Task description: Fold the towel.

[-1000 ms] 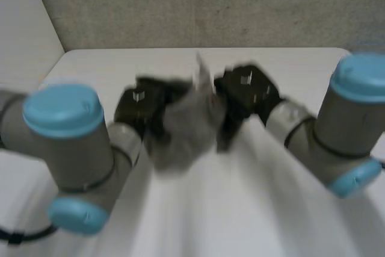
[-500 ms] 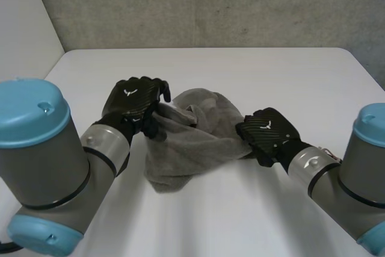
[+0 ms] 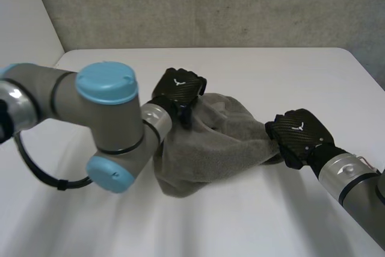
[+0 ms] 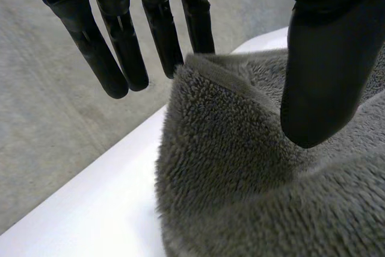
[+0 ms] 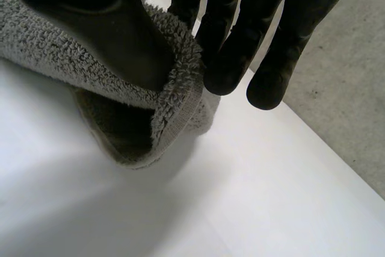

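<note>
Crumpled grey terry towel (image 3: 210,142) lies mid white table (image 3: 289,76). Far-left hem by open left hand (image 3: 178,90); right-side hem pinched in right hand (image 3: 299,135), cloth slack between. Bare tabletop all round.

The black left hand (image 4: 325,58) is open over the fluffy grey towel (image 4: 240,167), its straight fingers (image 4: 120,46) and thumb apart, above the white table (image 4: 90,209).
</note>
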Tool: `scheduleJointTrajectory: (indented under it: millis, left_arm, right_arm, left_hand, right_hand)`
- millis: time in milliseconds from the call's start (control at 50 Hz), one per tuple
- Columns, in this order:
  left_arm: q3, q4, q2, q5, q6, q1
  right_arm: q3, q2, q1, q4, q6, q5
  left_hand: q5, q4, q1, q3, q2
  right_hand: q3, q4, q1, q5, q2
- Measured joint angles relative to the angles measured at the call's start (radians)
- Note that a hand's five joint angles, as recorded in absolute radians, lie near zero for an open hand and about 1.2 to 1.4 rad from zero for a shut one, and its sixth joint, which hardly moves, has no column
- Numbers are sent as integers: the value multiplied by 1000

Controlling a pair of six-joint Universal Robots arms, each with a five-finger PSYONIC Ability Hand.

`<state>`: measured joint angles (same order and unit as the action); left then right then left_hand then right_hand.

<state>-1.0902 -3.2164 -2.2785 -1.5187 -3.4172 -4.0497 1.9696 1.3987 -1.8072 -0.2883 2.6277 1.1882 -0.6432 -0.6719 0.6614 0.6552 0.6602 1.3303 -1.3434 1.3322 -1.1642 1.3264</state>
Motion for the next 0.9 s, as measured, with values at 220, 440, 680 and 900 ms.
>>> scheduleJointTrajectory:
  millis: [220,440,680,900]
  left_arm:
    - [181,175,-139,-3,-108,39]
    - [220,203,-121,-90,-248,27]
    - [273,194,123,-342,-121,-5]
    - [57,203,412,-408,139,-51]
  right_arm:
    - [3,-51,-9,-29,-3,0]
    - [-75,-55,0,-19,-2,13]
    - [-333,99,-11,104,72,60]
    - [-513,209,-16,336,119,66]
  left_hand:
    - [-275,-255,259,267,256]
    - [-831,-838,771,882,831]
    - [-831,-838,771,883,846]
    - [-831,-838,771,885,846]
  right_hand:
    - [0,0,0,0,0]
    - [0,0,0,0,0]
    - [0,0,0,0,0]
    - [0,0,0,0,0]
